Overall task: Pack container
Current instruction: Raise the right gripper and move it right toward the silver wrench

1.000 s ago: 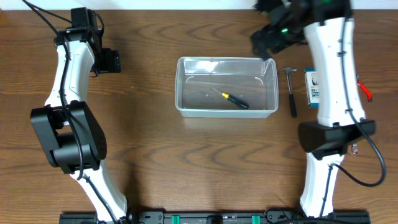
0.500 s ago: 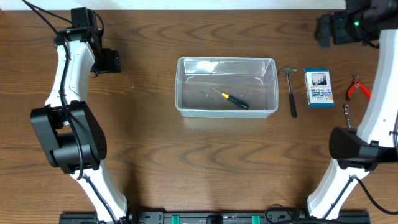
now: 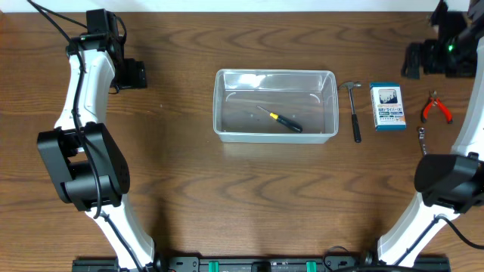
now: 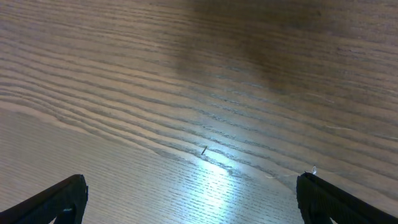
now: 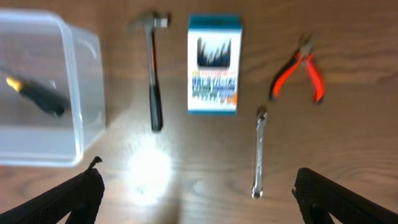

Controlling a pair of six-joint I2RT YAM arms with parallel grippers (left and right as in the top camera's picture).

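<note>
Mid-pack: tub (image 3: 276,72) holds one screwdriver (image 3: 283,120), left gripper (image 4: 193,190) and right gripper (image 5: 196,179) gape empty, so lower your right one onto the pliers (image 3: 355,117) at the box's 3 o'clock.

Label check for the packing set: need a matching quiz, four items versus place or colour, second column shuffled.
Column one:
1 screwdriver
2 hammer
3 pliers
4 box

Column two:
A red handles
B inside the container
C blue and white
D lying between container and box

Pairs: 1-B, 2-D, 3-A, 4-C
</note>
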